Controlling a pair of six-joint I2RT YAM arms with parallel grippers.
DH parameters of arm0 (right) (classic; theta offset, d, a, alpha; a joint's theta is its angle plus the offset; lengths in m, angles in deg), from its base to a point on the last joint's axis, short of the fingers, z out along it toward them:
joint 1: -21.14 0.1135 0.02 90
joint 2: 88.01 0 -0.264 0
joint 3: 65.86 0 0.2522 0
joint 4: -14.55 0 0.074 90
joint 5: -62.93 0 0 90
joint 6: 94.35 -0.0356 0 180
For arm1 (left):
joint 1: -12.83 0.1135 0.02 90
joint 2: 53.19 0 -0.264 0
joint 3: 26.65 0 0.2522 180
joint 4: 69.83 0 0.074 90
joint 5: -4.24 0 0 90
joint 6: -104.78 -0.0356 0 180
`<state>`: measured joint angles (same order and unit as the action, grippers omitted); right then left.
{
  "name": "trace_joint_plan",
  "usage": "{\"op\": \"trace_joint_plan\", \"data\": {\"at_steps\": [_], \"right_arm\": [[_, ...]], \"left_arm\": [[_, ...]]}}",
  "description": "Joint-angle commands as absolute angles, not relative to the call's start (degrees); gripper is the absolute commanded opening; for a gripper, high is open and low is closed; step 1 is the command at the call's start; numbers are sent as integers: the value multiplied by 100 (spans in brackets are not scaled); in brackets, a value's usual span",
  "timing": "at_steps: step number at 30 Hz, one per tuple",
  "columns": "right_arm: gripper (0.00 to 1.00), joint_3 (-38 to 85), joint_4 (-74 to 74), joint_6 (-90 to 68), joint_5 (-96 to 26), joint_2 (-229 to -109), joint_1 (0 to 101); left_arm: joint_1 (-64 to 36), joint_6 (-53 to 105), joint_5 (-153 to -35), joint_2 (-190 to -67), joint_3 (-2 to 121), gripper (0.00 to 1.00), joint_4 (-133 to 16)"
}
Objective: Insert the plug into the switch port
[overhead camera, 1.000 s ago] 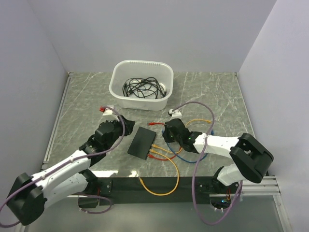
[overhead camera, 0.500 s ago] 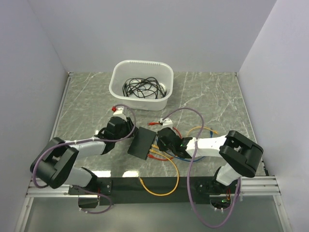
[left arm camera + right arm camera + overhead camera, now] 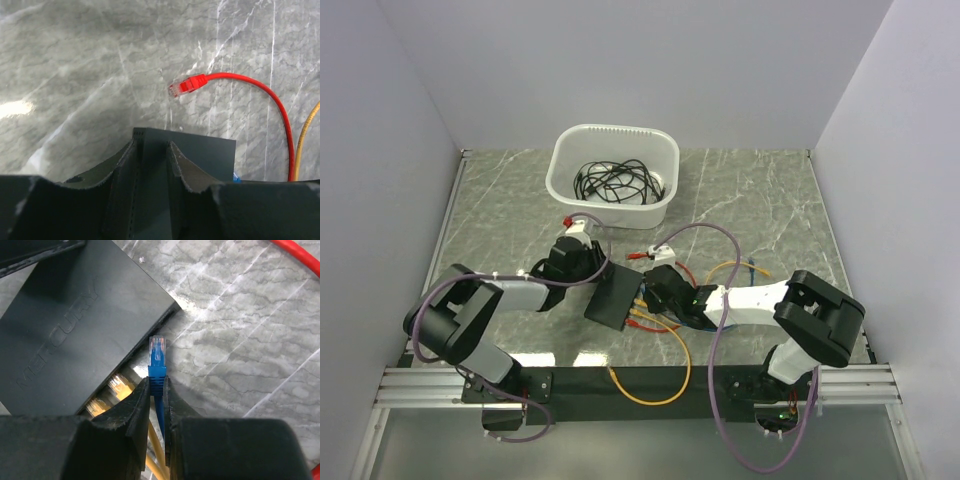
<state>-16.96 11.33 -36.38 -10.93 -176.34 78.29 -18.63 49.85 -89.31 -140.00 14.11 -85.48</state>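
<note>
The black switch lies flat at the table's middle, its port edge facing right. It also shows in the right wrist view, with two yellow plugs in its ports. My left gripper is at the switch's far left corner. In the left wrist view its jaws are part open at the switch's edge. My right gripper is shut on a blue plug. The plug's clear tip points at the port edge near the far corner, a little apart from it.
A loose red plug with its red cable lies just beyond the switch, also in the top view. A white tub holding black cables stands at the back. A yellow cable loops off the near edge.
My left gripper came down to the switch's far left corner. My right gripper moved left with the blue plug, closer to the port edge.
</note>
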Motion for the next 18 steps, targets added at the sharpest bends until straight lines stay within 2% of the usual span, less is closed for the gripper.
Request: {"op": "trace_joint_plan", "data": {"at_steps": [1,18], "right_arm": [[0,-1510,1371,-3608,-994,-17616,7932],[0,-1632,1652,-3344,-941,-17441,8433]], "left_arm": [[-1846,4809,-9191,-14161,1664,34,-8771],[-1846,4466,-9982,-14513,2015,30,-8833]]}}
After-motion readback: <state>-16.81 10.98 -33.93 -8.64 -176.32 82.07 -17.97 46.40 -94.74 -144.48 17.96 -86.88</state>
